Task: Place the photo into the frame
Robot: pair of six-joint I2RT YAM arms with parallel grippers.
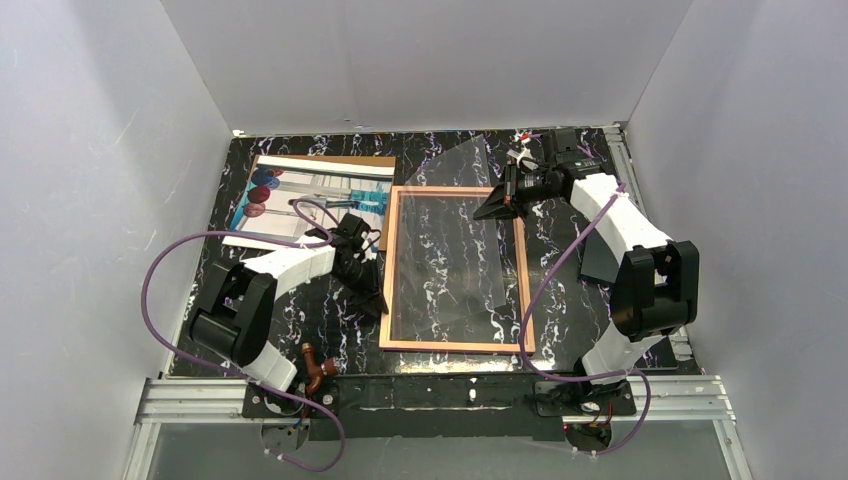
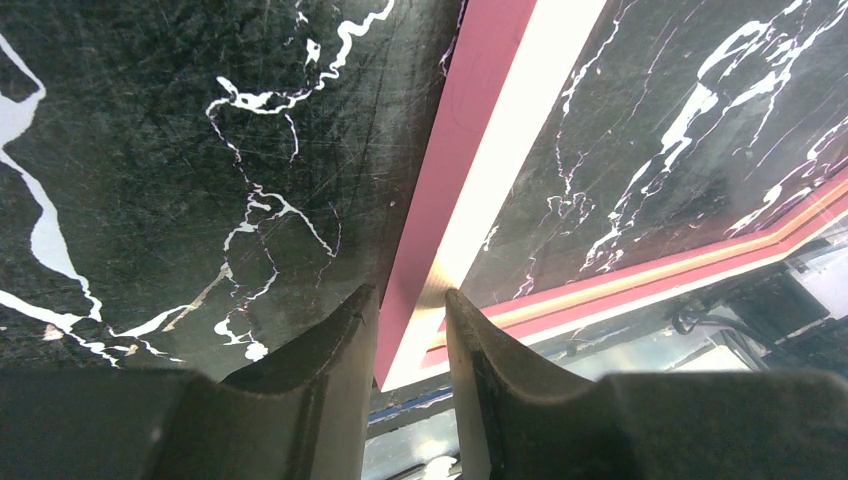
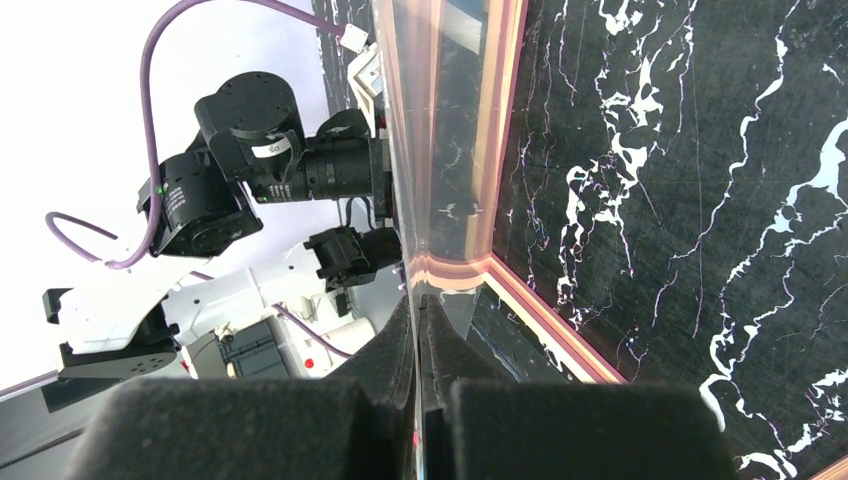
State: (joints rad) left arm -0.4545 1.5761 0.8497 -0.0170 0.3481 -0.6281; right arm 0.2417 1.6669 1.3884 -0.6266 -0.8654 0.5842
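Top view: the frame (image 1: pixel 455 346) lies flat mid-table, copper-orange side up. The photo (image 1: pixel 310 195) sits right beside the frame at back left on a brown board (image 1: pixel 372 160), untouched. My left gripper (image 1: pixel 372 300) is at the frame's left rail near the corner. My right gripper (image 1: pixel 497 205) is at the far right corner, with the clear pane (image 1: pixel 465 165) tilted up from it. I judge the rails thin and light but stiff. The pane looks slick and fragile, so edge holds only.

Left wrist: left gripper (image 2: pixel 410 300) is clamped across the rail of the frame (image 2: pixel 470 130). The rail is pink-red outside with a pale inner lip.

Right wrist: right gripper (image 3: pixel 415 300) is pinched tight on the clear pane's (image 3: pixel 430 130) edge. The pane is glossy, reflective and nearly edge-on. I expect it to flex or slip if twisted.
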